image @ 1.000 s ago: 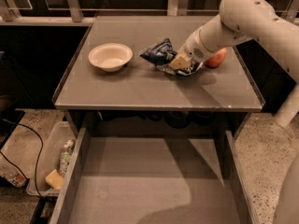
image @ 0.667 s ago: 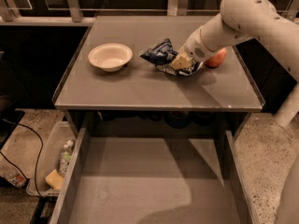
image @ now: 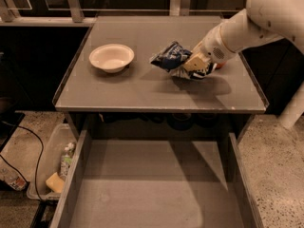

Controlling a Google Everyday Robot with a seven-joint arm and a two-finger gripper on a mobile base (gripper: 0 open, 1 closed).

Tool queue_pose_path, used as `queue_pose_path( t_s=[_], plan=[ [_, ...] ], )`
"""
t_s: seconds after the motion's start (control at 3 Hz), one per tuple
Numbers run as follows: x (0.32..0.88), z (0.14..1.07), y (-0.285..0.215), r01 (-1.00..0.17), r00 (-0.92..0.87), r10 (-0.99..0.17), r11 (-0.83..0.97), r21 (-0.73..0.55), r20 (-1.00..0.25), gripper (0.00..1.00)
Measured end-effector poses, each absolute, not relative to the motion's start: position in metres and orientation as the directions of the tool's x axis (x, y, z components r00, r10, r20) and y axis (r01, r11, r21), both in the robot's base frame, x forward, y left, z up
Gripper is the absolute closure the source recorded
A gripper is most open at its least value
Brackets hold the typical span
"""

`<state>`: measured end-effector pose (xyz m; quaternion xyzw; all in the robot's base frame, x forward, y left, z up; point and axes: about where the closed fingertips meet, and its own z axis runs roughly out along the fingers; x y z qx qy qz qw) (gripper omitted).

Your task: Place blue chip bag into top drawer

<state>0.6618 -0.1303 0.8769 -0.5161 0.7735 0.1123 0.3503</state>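
The blue chip bag [image: 170, 56] is a crinkled navy foil bag at the right middle of the grey table top [image: 142, 87]. My gripper [image: 195, 64] comes in from the upper right on a white arm and is shut on the bag's right end, holding it just above the table, with a shadow beneath it. The top drawer [image: 156, 189] is pulled open below the table's front edge, and its flat grey bottom is bare. A sliver of the red apple [image: 221, 65] shows behind my wrist.
A white bowl [image: 111, 57] sits on the table's left side. A clear plastic bin [image: 54, 167] with a bottle and a yellow item stands on the floor left of the drawer. A cable lies on the floor at far left. A railing runs behind the table.
My gripper and the bag have shifted slightly, and my wrist now covers most of the apple. The bowl and drawer have not moved.
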Motion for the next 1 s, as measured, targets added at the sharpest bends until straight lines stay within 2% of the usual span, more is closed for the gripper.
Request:
queue_pose_path(
  t_s=[1.0],
  plan=[
    [0.56, 0.901, -0.167, -0.871, -0.164, -0.659, 0.447, -0.207, -0.734, 1.0]
  ],
)
